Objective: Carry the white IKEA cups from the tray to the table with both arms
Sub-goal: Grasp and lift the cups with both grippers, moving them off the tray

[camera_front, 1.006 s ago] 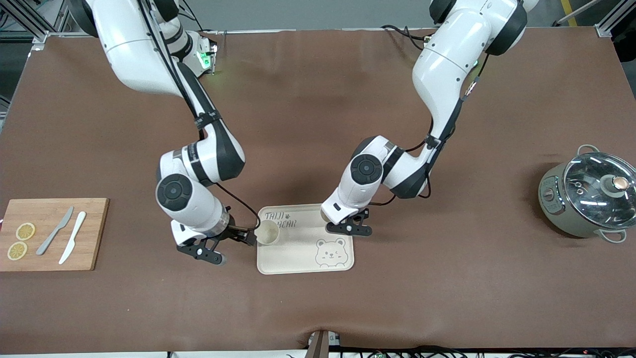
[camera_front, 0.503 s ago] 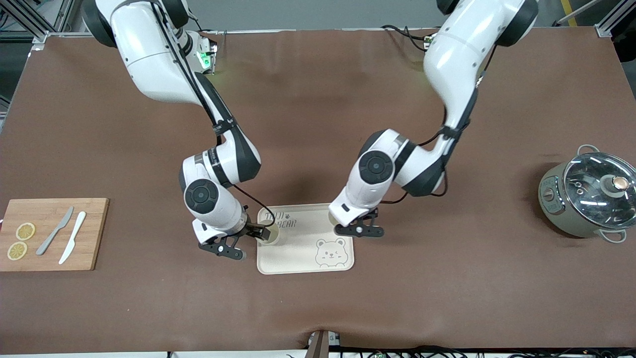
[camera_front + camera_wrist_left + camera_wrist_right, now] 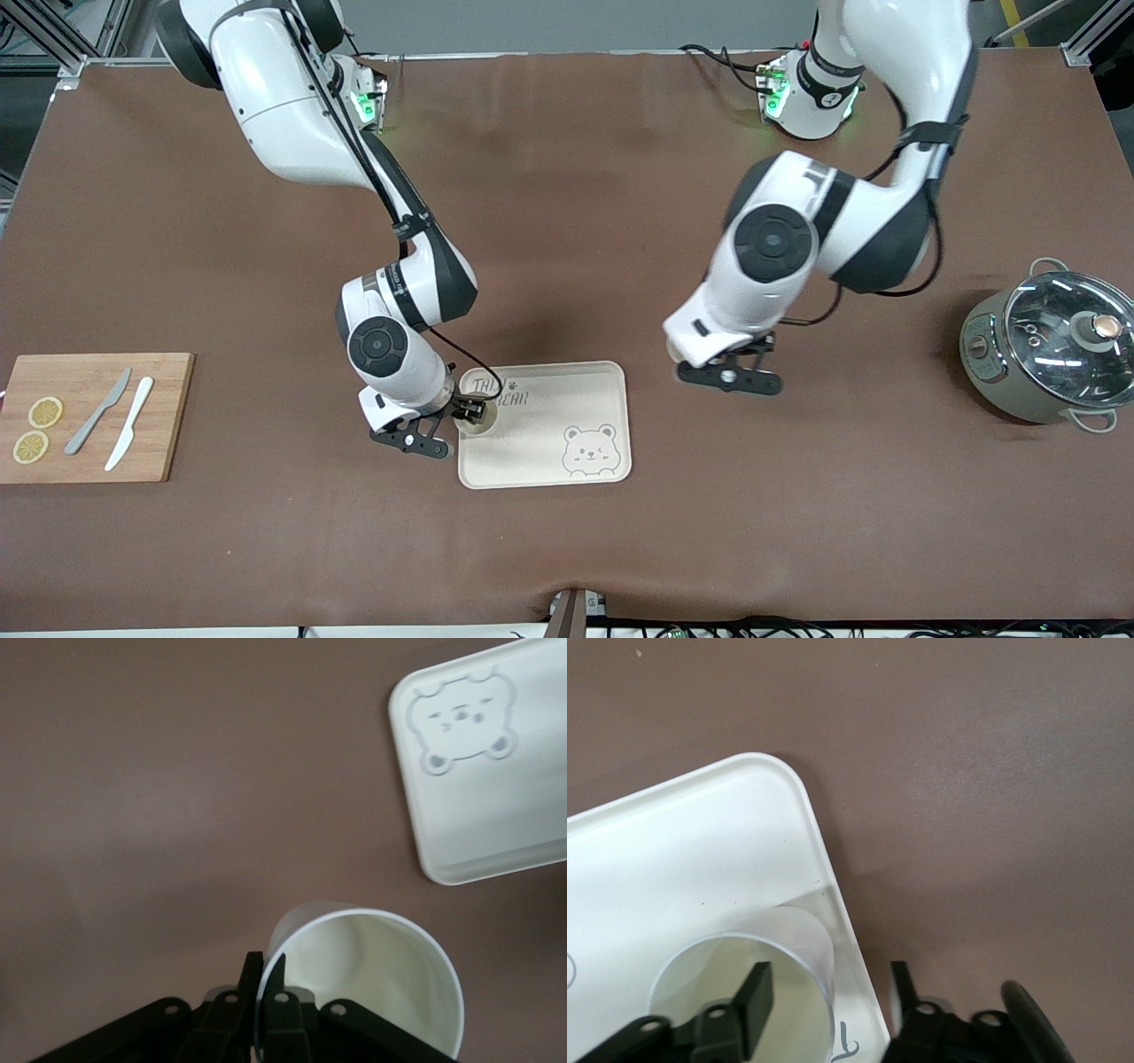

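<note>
One white cup (image 3: 740,992) stands upright on the cream bear tray (image 3: 540,461), in the tray's corner by the "TAIJI BEAR" lettering; it also shows in the front view (image 3: 479,425). My right gripper (image 3: 471,413) is open around the cup's wall, one finger (image 3: 753,1001) inside the cup and one outside past the tray's rim (image 3: 824,859). My left gripper (image 3: 266,964) is shut on the rim of the second white cup (image 3: 372,983). It holds that cup in the air over bare table beside the tray (image 3: 496,815), toward the left arm's end. In the front view the left gripper (image 3: 700,361) hides that cup.
A wooden cutting board (image 3: 89,372) with two lemon slices and two knives lies at the right arm's end. A grey pot with a glass lid (image 3: 1050,350) stands at the left arm's end. The table is brown.
My left gripper has moved with its cup from over the tray out over the table toward the left arm's end. My right hand has closed in over its cup at the tray's corner.
</note>
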Robot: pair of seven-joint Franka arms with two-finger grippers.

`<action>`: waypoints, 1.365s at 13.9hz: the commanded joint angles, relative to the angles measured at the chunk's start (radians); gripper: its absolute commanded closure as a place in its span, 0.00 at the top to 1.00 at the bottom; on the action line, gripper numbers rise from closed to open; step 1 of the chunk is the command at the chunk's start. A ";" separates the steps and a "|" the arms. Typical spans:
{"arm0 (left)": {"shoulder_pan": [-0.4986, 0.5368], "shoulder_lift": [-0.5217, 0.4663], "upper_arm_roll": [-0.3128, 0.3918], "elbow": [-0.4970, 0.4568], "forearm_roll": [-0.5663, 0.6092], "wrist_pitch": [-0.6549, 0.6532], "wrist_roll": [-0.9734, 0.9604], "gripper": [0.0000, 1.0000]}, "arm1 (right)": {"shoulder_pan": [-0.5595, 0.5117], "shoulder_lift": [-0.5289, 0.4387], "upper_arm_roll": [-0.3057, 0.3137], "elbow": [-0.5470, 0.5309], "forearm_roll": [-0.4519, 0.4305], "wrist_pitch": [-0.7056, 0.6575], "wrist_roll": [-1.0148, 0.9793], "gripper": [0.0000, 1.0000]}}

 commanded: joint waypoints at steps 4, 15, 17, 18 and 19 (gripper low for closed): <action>0.223 -0.200 -0.018 -0.409 0.003 0.258 0.226 0.00 | 0.015 0.013 -0.008 0.024 -0.013 0.001 0.022 0.00; 0.467 -0.121 -0.018 -0.527 -0.173 0.498 0.671 0.00 | -0.091 -0.019 -0.011 0.148 -0.006 -0.178 -0.050 0.00; 0.488 -0.088 -0.016 -0.551 -0.173 0.573 0.719 0.00 | -0.137 -0.027 -0.011 0.148 -0.007 -0.180 -0.166 0.00; 0.499 -0.079 -0.016 -0.570 -0.173 0.621 0.742 0.00 | -0.158 -0.033 -0.011 0.148 -0.006 -0.181 -0.207 0.00; 0.502 -0.067 -0.015 -0.585 -0.173 0.656 0.771 0.00 | -0.180 -0.039 -0.011 0.148 -0.007 -0.181 -0.246 0.00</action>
